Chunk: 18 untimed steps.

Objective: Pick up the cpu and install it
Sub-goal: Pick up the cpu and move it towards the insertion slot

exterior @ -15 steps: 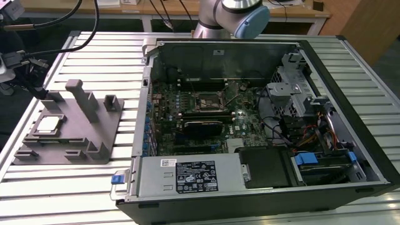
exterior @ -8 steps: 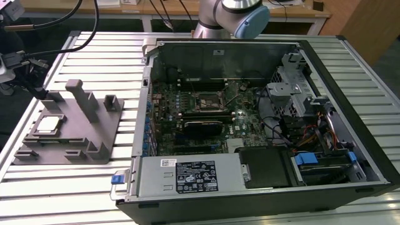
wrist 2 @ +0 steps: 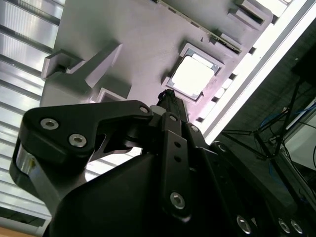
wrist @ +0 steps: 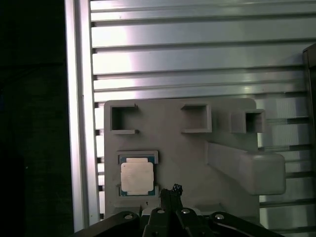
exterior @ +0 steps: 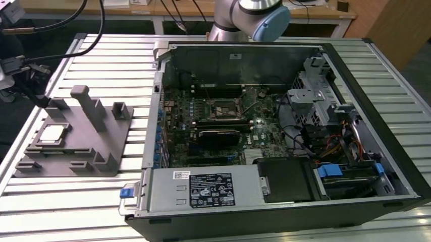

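Right, claw state: claw (wrist: 170, 190) narrow, tips drawn together, nothing held.
Claw position: hangs over the grey fixture (wrist: 173, 148); in both wrist views its tip (wrist 2: 165, 95) lines up just beside one edge of the cpu (wrist: 137, 177). No contact evident; its tips are well above the fixture's plate.
Cpu location: cpu (wrist 2: 191, 79) lies flat, metal top up, in a shallow square pocket of the fixture (wrist 2: 138, 44). In the exterior view the cpu (exterior: 52, 133) is at that view's left, well apart from the open computer case (exterior: 269, 70).
Fixture: sits on the slatted metal surface (wrist: 197, 49), near its edge rail.
Socket: motherboard socket (exterior: 222, 110) in the case looks unoccupied, so install not yet done.
Handling, weight: likely very light, thin, rigid.
Handling, surface: smooth metal lid, probably slippery under pads.
Handling, fragility: underside contacts and blue-green rim likely damage-prone; squeeze gently and keep it level.
Grip point: two opposite side edges; pocket walls leave little clearance, so the open notches at the pocket's ends look like the access.
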Motion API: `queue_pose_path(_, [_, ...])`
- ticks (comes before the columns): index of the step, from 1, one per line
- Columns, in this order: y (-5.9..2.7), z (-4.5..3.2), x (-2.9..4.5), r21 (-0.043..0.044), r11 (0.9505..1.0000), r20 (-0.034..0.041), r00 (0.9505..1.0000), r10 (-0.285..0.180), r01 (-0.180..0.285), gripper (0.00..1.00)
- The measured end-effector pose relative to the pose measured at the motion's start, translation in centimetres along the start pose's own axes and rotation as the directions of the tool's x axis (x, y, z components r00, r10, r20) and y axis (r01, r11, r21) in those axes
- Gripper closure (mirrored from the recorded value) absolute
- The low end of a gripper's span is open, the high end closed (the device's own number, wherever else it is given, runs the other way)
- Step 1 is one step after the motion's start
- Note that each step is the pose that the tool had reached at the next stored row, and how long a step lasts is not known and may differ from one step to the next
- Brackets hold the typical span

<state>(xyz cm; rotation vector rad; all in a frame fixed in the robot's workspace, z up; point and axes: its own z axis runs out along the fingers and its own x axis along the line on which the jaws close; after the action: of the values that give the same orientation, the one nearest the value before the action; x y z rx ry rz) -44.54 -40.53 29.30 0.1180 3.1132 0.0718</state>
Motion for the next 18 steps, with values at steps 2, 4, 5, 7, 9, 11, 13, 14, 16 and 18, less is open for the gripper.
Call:
queue_pose_path(2, [-0.02, 0.03, 0.1, 0.0, 1.0, 0.0, 1.0, 0.0, 0.0, 0.89])
queue_pose_path(4, [-0.05, 0.05, 0.19, 0.0, 1.0, 0.0, 1.0, 0.0, 0.0, 0.89])
queue_pose_path(5, [-0.06, 0.07, 0.24, 0.0, 1.0, 0.0, 1.0, 0.0, 0.0, 0.89])
queue_pose_path(7, [-0.09, 0.09, 0.35, 0.0, 1.0, 0.0, 1.0, 0.0, 0.0, 0.89])
queue_pose_path(9, [-0.12, 0.11, 0.46, 0.0, 1.0, 0.0001, 1.0, 0.0, 0.0, 0.89])
queue_pose_path(11, [-0.15, 0.13, 0.6, 0.0, 1.0, 0.0001, 1.0, 0.0, 0.0, 0.89])
queue_pose_path(13, [-0.18, 0.14, 0.73, 0.0, 1.0, 0.0002, 1.0, 0.0, 0.0, 0.89])
queue_pose_path(14, [-0.2, 0.15, 0.79, 0.0, 1.0, 0.0002, 1.0, 0.0, 0.0, 0.89])
queue_pose_path(16, [-0.22, 0.17, 0.91, 0.0, 1.0, 0.0003, 1.0, 0.0, 0.0, 0.89])
queue_pose_path(18, [-0.24, 0.19, 1.02, 0.0, 1.0, 0.0004, 1.0, 0.0, 0.0, 0.89])
